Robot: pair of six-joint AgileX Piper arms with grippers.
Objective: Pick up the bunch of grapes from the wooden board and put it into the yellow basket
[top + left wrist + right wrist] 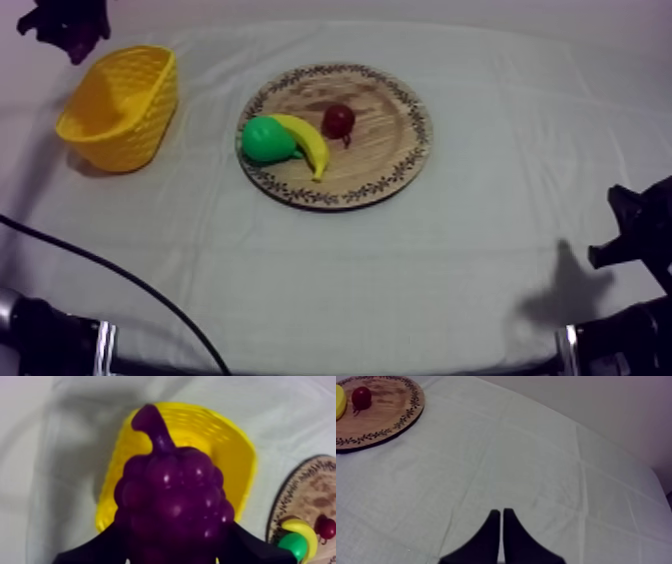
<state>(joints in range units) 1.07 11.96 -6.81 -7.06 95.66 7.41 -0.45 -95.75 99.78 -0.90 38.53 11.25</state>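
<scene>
The left fingers (90, 553) are closed round the lower part of the bunch of grapes (172, 496), one black finger at each side, with the stem pointing away from the wrist. Just beyond and below, the yellow basket (235, 446) lies under the bunch, its open mouth facing up; the grapes hang above it and do not touch it. In the top view the basket (120, 110) stands near the tabletop's (400, 270) left edge, well apart from the wooden board (390, 150), where the pear (265, 140), banana (305, 140) and small red fruit (338, 120) remain.

The step in hand looks like the release. It would go best if the bunch is centred over the mouth and brought low between the walls before the fingers part. A drop from height could strike the rim and tip so light a basket.

The right fingers (488, 541) lie together as a narrow wedge, holding nothing, over bare cloth.
</scene>
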